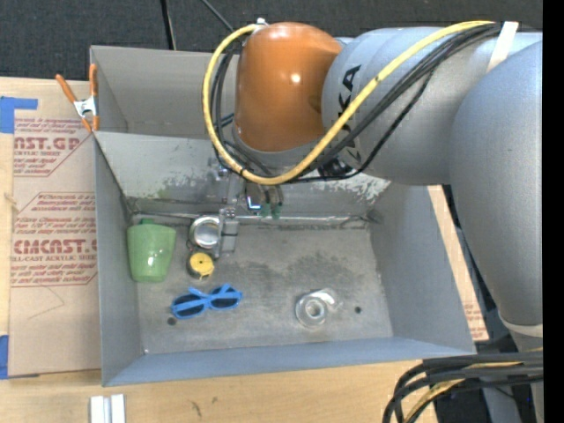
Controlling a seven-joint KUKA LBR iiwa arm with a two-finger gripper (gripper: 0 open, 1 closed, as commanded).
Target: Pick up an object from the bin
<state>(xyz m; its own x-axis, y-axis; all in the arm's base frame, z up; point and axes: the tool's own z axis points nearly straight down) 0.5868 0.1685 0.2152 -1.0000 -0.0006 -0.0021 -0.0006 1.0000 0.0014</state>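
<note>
5 small things lie on the floor of the grey metal bin (119, 307). The gripper (228, 236) hangs down from under the orange cover (278, 82), near the back wall and in the left half of the bin. Its tip is right at the right edge of a small shiny round metal cup (204, 233). I cannot tell if the gripper is open or closed, or if it has hold of the cup. A green plastic cup (150, 251) is just left of the shiny one. A little yellow round thing (201, 264) sits just in front of it. Blue toy sunglasses (205, 301) lie nearer the front. A clear round thing (314, 307) sits well apart, over to the right.
</note>
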